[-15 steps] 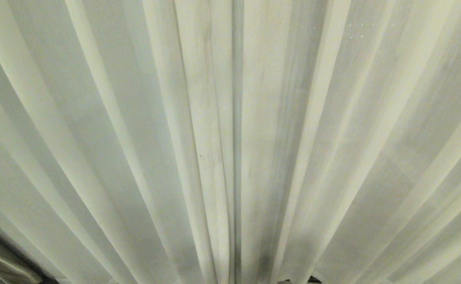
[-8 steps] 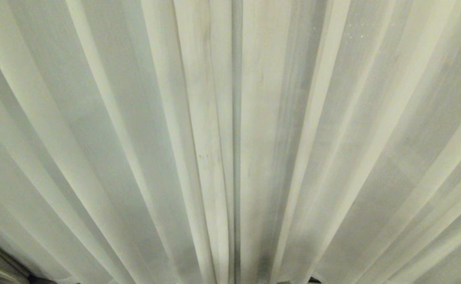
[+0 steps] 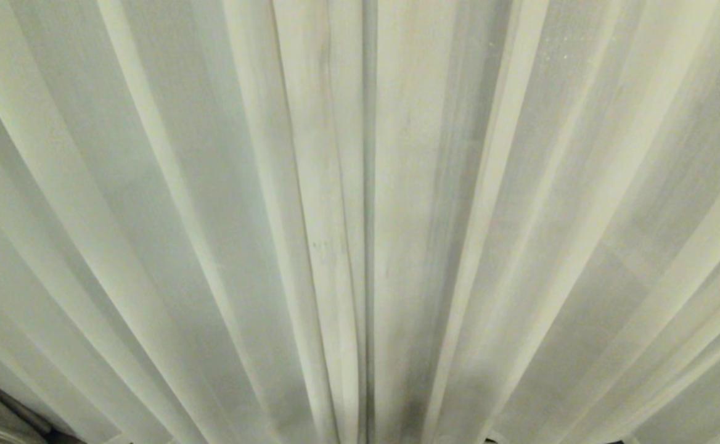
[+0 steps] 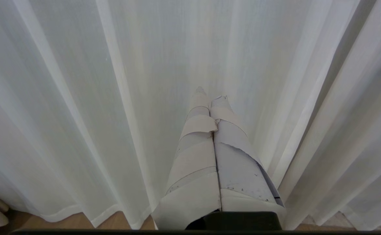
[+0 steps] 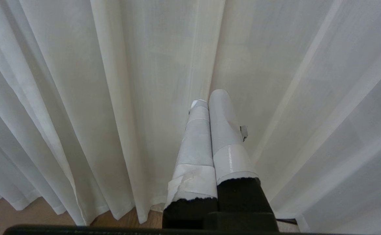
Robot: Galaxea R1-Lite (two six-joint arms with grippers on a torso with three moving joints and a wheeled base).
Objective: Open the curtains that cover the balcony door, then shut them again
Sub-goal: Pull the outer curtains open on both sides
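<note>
- Jaws of the left gripper (image 4: 210, 93) and right gripper (image 5: 206, 98) are pressed together, gripping nothing.
- Both tape-wrapped grippers point at fabric just ahead, low over a wood floor (image 5: 1, 209).
- Curtains (image 3: 397, 216): sheer cream-white, drawn across, vertical folds filling the head view.

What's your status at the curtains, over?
Left gripper shut, empty, facing the curtains. Right gripper likewise. Curtains drawn closed; door hidden. Nothing in the way.

Support: wooden floor (image 4: 112, 222) | Look: light brown boards — a narrow strip | On it: curtains (image 4: 79, 130) — hems meet floor
</note>
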